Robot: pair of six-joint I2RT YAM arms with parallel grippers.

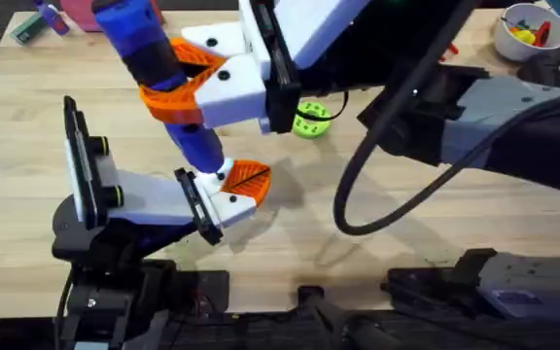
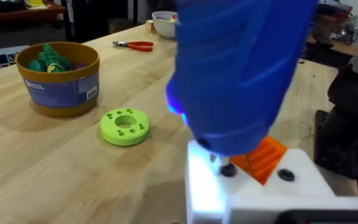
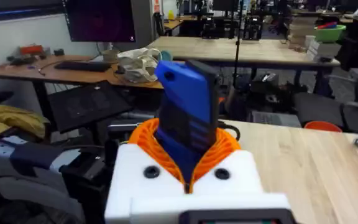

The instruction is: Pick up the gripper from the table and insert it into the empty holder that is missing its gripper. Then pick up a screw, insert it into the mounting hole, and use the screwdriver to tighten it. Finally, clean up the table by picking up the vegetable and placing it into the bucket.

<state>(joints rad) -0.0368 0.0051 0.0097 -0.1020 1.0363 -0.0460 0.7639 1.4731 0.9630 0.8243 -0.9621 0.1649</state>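
My right gripper reaches across the table and is shut on the blue screwdriver, which sits between its orange pads. The screwdriver points down, its bit end against the white holder on my left gripper. The orange gripper is seated in that holder, and two dark screw heads show beside it. Farther off stands the bucket with green toys inside. The vegetable is hidden.
A green holed disc lies between the bucket and the holder. Red-handled pliers lie farther back beside a white bowl holding yellow and red pieces. The right arm's black cable loops over the middle of the table.
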